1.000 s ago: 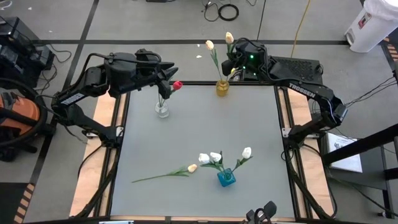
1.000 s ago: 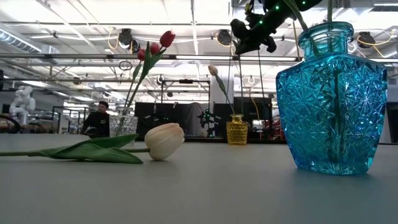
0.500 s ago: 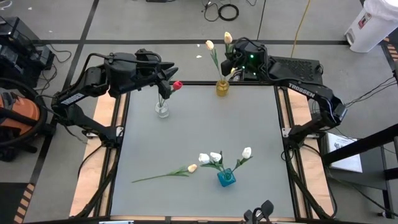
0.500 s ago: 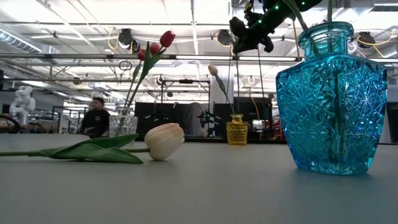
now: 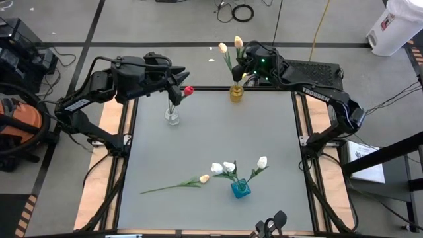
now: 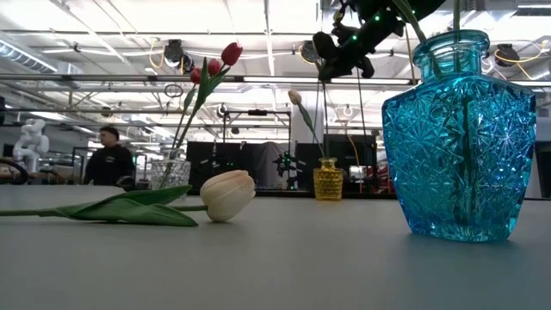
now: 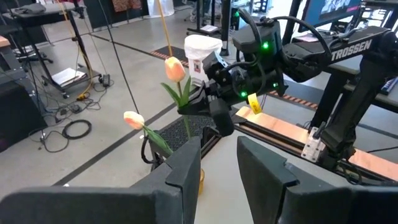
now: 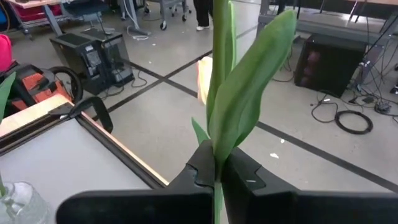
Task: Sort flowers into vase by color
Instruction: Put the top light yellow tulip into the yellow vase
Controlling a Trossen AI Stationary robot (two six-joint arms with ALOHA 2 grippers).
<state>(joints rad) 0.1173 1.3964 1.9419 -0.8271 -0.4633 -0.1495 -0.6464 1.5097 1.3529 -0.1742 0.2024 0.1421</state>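
I see a gray desk (image 5: 211, 145) with black edges and light wood strips down both sides. My two arms are black. Small green lights glow on the right arm. The near vase (image 6: 459, 138) is bright blue glass, cut with star shapes. The far vase (image 6: 327, 181) is yellow glass. The vase with the red flowers (image 6: 213, 64) is clear (image 5: 172, 117). The blue vase holds white flowers (image 5: 227, 167). One cream flower (image 6: 227, 195) with green leaves lies on the desk. The yellow vase holds cream-yellow flowers (image 5: 230, 45).
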